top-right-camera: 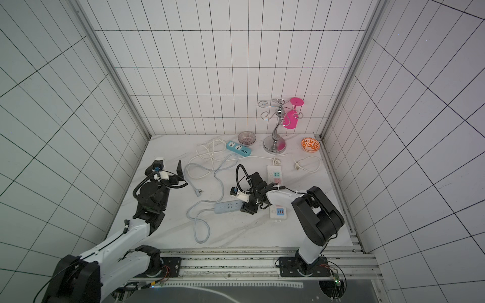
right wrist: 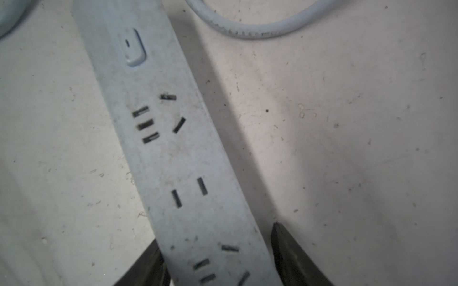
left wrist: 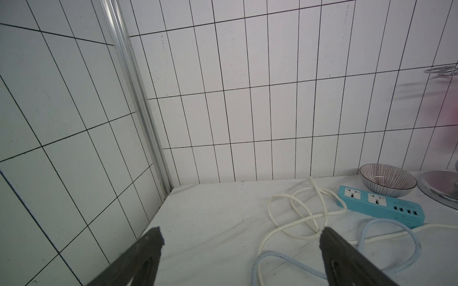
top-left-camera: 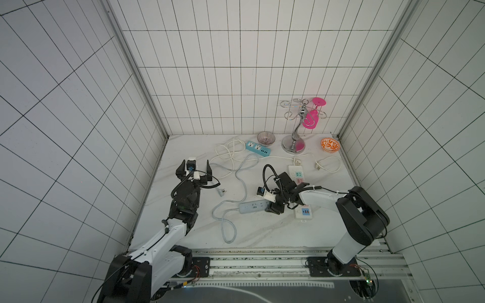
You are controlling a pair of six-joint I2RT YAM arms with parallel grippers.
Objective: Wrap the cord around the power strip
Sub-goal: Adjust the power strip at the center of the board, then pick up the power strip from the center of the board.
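The power strip [top-left-camera: 252,207] [right wrist: 178,161] is a short, pale grey-blue bar. It lies flat on the white table [top-left-camera: 265,237], near the middle and a bit toward the robot. Up close it has small dark slots in groups along its top, a rounded button [right wrist: 132,47] near one end, and little dirty specks. The cord [top-left-camera: 245,189] [right wrist: 260,31] is thick and the same pale colour. It comes out of the strip's left end, makes a long loop toward the front edge of the table, and then snakes away in wide bends. It ends in a plug [top-left-camera: 219,193] that lies near the left arm. All of the cord lies loose on the table, beside the strip and not around it. The right gripper [right wrist: 215,237] is part open over the strip's other end, with one dark finger on each long side. The left gripper [top-left-camera: 195,164] [left wrist: 241,235] is wide open and holds nothing. It hangs above the table close to the left wall [top-left-camera: 141,168]. A long white strip [top-left-camera: 296,174] lies just beside the right gripper and runs under the right arm, so that side is crowded. Along the back wall sit a teal strip [top-left-camera: 258,148], thin white cords [top-left-camera: 228,150], a striped bowl [top-left-camera: 265,138], an orange bowl [top-left-camera: 330,144] and a shiny metal stand [top-left-camera: 293,147] with a pink glass [top-left-camera: 311,119]. Bare table shows in front of the power strip, and also between the left arm and the cord's loops.
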